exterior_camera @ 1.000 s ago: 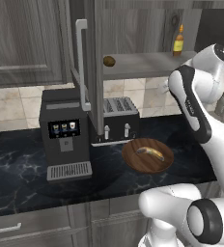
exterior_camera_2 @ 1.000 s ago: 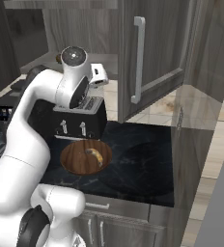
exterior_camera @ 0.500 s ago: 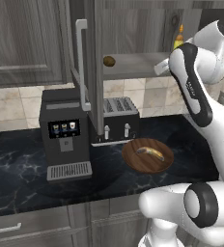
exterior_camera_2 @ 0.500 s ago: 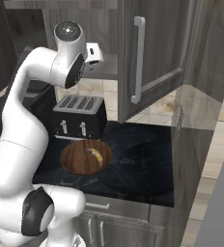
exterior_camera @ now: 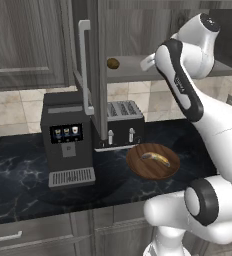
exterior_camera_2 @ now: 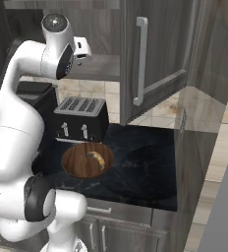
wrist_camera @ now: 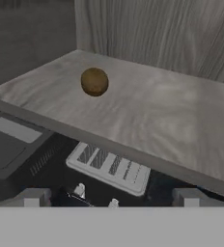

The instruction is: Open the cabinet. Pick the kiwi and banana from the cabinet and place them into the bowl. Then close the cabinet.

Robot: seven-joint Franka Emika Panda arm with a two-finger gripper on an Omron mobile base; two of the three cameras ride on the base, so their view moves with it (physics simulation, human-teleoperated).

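Note:
The cabinet stands open, its left door edge-on and its right door swung out. The kiwi, small and brown, lies on the grey shelf; in the left base view the kiwi is at the shelf's left end. The banana lies in the dark wooden bowl on the counter, and the right base view shows the banana inside the bowl too. My gripper is open and empty, raised to shelf height, just in front of the shelf edge and apart from the kiwi.
A black toaster stands behind the bowl, directly under the shelf. A black coffee machine stands to its left. The open left door's bar handle juts toward me. The dark marble counter runs to a tall side panel on the right.
My arm has lifted up to shelf height, with the hand turned toward the shelf. The banana has stayed in the bowl and the kiwi has not moved.

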